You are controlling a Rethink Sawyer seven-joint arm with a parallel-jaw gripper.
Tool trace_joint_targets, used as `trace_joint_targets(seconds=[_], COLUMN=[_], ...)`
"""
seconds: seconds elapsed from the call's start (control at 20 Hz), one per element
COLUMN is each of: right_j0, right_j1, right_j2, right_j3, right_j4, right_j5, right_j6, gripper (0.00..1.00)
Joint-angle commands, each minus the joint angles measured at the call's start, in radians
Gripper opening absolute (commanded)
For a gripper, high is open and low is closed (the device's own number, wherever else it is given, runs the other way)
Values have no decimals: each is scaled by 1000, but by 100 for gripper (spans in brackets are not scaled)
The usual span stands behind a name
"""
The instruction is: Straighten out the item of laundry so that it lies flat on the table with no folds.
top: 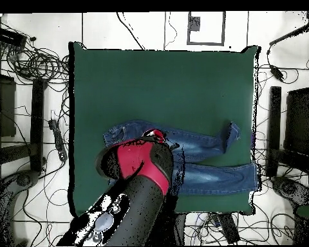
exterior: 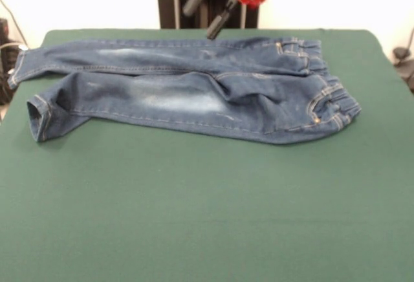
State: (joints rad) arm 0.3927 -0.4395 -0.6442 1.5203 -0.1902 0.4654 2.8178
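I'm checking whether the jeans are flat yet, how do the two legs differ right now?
On the jeans, the near leg has its cuff turned back on itself; the far leg lies straight. The far leg's cuff reaches the table edge; the near leg's stops short. Both show faded patches.

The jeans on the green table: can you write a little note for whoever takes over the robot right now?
Pincer: hangs above the far edge of the jeans, near the crotch; open, nothing seen in it.
Jeans: on the far half of the table, legs side by side, waistband at one end.
Done: mostly spread out.
Left: nearer leg's cuff is folded up; wrinkles near the crotch need smoothing.
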Motion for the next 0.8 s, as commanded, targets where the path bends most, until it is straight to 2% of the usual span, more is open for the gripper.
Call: trace_joint_targets(seconds=[0.05,0.55,0.8], right_j0=[37,115,179], right_j1=[93,224,295], right_j2=[105,75,47], right_j3=[-23,-91,-133], right_j4=[68,186,302], right_j5=[-41,-48,-2], right_j6=[173,280,355], gripper=[100,100,100])
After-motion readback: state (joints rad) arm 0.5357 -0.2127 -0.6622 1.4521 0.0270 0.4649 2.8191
